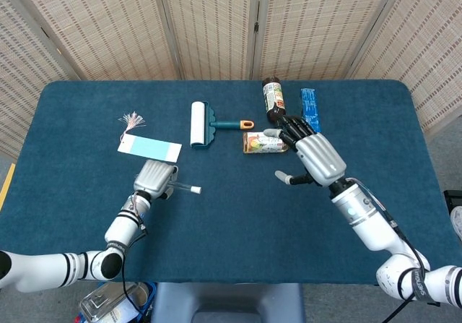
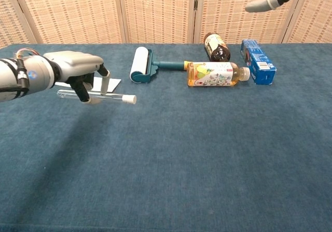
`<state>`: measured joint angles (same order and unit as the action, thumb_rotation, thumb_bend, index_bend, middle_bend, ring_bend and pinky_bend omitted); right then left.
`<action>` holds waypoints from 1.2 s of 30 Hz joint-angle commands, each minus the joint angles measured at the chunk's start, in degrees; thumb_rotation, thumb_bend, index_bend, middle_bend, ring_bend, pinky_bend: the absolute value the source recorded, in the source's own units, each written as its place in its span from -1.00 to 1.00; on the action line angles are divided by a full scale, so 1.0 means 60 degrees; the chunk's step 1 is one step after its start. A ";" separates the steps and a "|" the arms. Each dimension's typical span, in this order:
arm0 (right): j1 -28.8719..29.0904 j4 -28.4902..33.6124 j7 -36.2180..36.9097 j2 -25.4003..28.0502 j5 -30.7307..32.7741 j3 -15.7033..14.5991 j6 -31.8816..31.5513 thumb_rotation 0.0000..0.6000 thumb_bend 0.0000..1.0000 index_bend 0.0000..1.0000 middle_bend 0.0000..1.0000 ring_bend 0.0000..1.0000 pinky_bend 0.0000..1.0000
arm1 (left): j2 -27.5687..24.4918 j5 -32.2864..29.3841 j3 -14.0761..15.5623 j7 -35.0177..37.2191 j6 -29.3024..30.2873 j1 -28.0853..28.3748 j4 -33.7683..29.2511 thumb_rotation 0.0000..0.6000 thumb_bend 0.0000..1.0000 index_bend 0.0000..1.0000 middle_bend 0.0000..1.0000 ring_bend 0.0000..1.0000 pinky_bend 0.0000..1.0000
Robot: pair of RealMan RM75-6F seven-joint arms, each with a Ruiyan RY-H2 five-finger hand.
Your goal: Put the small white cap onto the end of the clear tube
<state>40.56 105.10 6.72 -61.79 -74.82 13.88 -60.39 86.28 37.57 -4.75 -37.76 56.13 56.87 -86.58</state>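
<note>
The small white cap [image 2: 130, 99] is seen seated on the end of the clear plastic tube [image 2: 88, 94], so the capping itself is judged to be done; what may be left is only for the tube to be set down on the dark blue cloth-covered table [image 1: 238, 229] and released. The tube is held level above the table in the left hand [image 2: 78, 72], pinched between its fingers with the capped end pointing toward the middle of the table. The right hand [image 1: 312, 157] is held well apart from the tube, its fingers spread and nothing in them.

In the chest view the tube's full length and the cap's fit are shown from the side, and the gap beneath the tube can be judged; of the right hand only a fingertip is shown at the top edge. In the head view the whole right hand is shown, hovering near the lying yellow juice bottle [image 1: 261, 143], while most of the tube is hidden under the left hand.
</note>
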 commanded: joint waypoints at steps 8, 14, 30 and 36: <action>-0.0244 -0.0261 0.0398 0.0074 -0.0157 -0.0039 -0.0055 1.00 -0.57 -0.66 -1.00 -1.00 -1.00 | 0.0923 -0.1095 -0.0053 -0.1417 0.0073 0.0474 0.0858 1.00 -0.25 0.02 1.00 1.00 1.00; -0.0355 -0.0427 0.0620 0.0056 -0.0141 -0.0042 -0.0034 1.00 -0.57 -0.68 -1.00 -1.00 -1.00 | 0.1198 -0.1561 -0.0107 -0.1826 -0.0026 0.0583 0.1089 1.00 -0.25 -0.10 1.00 1.00 1.00; -0.0757 -0.0544 0.0943 0.0441 -0.0334 -0.0094 -0.0185 1.00 -0.57 -0.70 -1.00 -1.00 -1.00 | -0.0148 -0.1709 -0.0555 -0.1245 0.0710 0.0094 -0.1056 1.00 -0.25 -0.52 1.00 1.00 1.00; -0.1418 -0.0401 0.0492 0.1171 -0.0056 -0.0405 -0.0471 1.00 -0.47 -0.70 -0.81 -1.00 -0.99 | -0.1834 0.0424 -0.0691 0.0951 0.1988 -0.1375 -0.2698 1.00 -0.25 -0.51 0.78 0.77 1.00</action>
<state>33.19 102.41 10.47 -55.64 -75.80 12.07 -62.37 80.81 33.32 -8.20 -38.76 63.61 53.67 -97.83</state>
